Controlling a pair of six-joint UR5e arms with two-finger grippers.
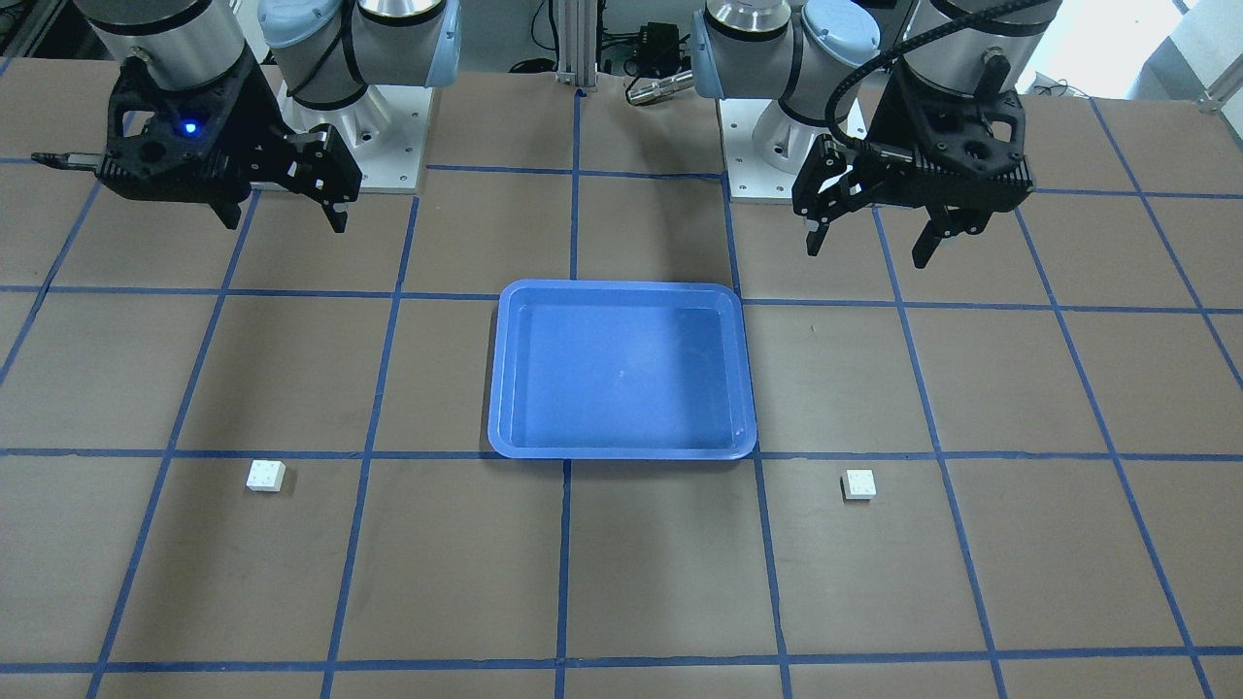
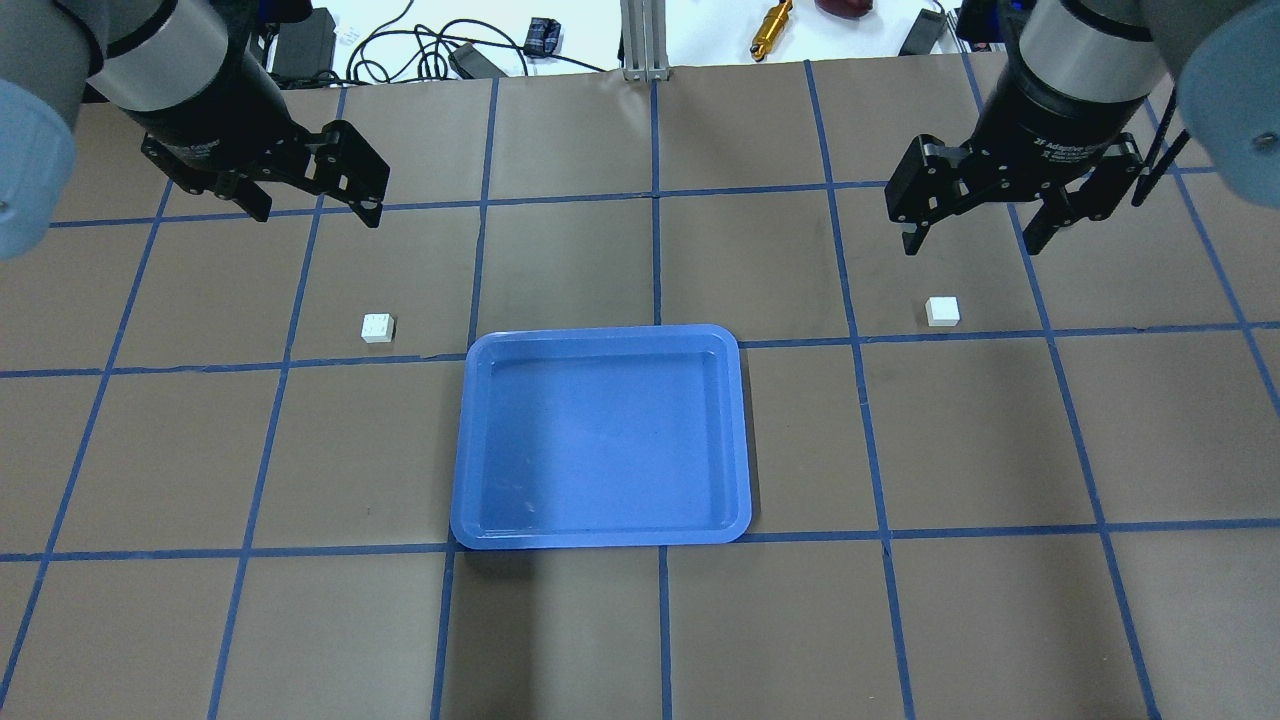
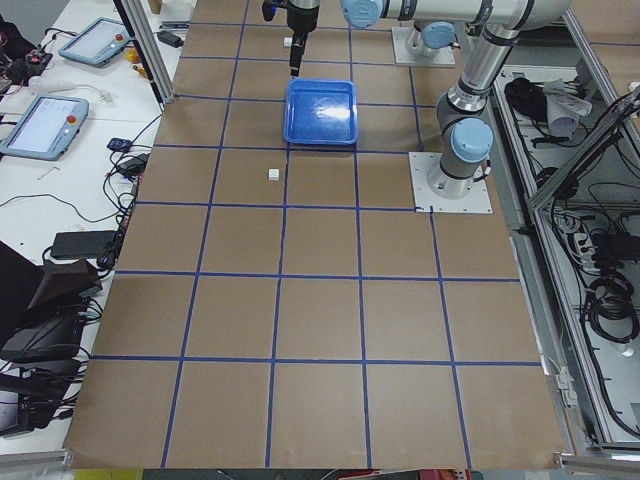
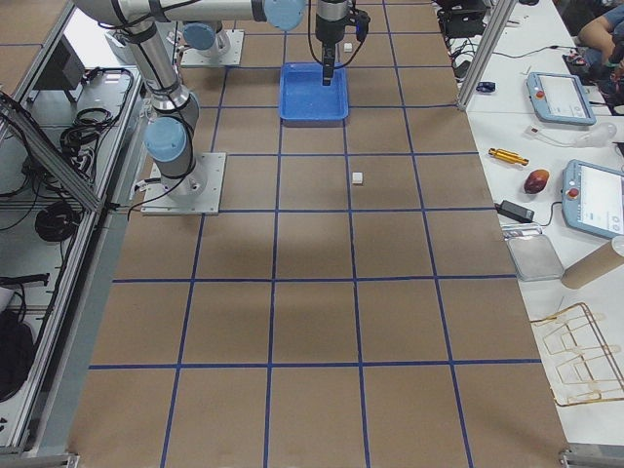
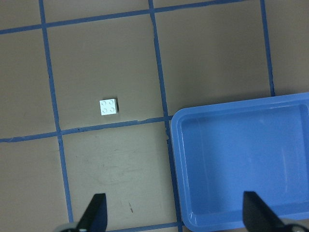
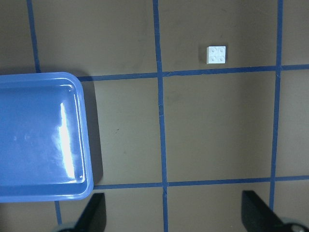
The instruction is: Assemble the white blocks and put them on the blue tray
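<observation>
My left gripper (image 2: 318, 212) hangs high over the surface (image 2: 200, 450) with its jaws spread wide and nothing between them. My right gripper (image 2: 968, 245) mirrors it on the other side, just as wide apart and just as empty. I read this as a ready pose: from this height each wrist camera takes in its own block and one end of the tray together.

The left white block (image 2: 378, 327) lies near the tray's far left corner, a few block widths away from the rim. The right white block (image 2: 942, 311) lies well apart from the tray on my right. The blue tray (image 2: 600, 440) sits between them with nothing in it. One block on each side suits one arm per block, and I judge that no joining has begun.

My wrist views show what the overhead view barely does. Both blocks have four studs facing up, and both sit roughly square to the blue tape lines, so a straight descent should do. The two side views show the whole layout but leave my grippers too small to judge.
</observation>
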